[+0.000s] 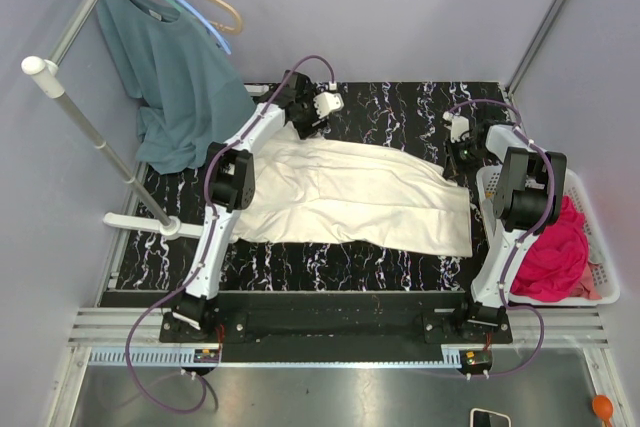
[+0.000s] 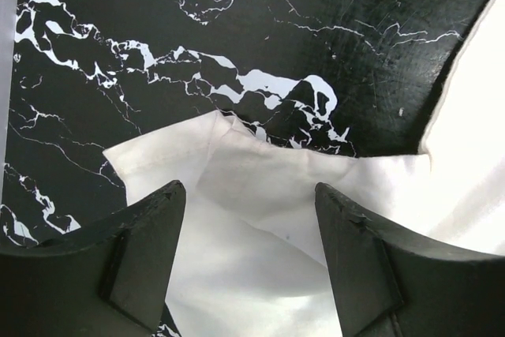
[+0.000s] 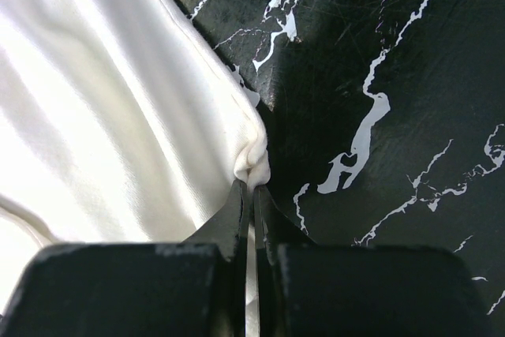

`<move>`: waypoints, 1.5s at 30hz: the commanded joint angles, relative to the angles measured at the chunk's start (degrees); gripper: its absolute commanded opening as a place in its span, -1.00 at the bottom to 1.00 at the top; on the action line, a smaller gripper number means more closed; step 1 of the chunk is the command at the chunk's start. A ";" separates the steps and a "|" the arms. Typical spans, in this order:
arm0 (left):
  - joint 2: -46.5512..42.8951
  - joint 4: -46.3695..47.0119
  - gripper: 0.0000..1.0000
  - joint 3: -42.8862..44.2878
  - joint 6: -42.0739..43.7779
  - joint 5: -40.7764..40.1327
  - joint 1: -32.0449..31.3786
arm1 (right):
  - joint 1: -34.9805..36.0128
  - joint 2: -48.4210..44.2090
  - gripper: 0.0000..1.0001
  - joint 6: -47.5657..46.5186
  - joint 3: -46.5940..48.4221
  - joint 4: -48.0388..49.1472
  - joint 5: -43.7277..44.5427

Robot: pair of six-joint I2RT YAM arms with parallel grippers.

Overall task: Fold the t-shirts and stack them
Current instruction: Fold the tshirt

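Observation:
The cream t-shirt [image 1: 350, 195] lies spread flat across the black marble table [image 1: 400, 107]. My left gripper [image 1: 301, 125] is at its far left corner, open, with the cloth corner [image 2: 237, 171] lying loose between the fingers [image 2: 150, 250]; its fingertips [image 2: 248, 191] straddle the fabric and are closing on it. My right gripper [image 1: 456, 167] is at the far right corner, shut on a pinched fold of the cream t-shirt [image 3: 254, 165], its tips [image 3: 252, 187] pressed together on the cloth. The magenta-pink t-shirt [image 1: 553, 247] lies crumpled in a basket at the right.
A white plastic basket [image 1: 600, 267] stands on the table at its right edge. A teal shirt [image 1: 175, 77] hangs from a hanger on a metal rack [image 1: 95, 137] at the far left, draping near the table's left corner. Grey walls enclose the back.

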 commanded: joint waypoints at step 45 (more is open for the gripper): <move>-4.45 -2.54 -1.00 -2.44 9.37 -7.98 -4.27 | 0.84 -6.75 -1.00 -1.88 -5.55 -2.61 -1.40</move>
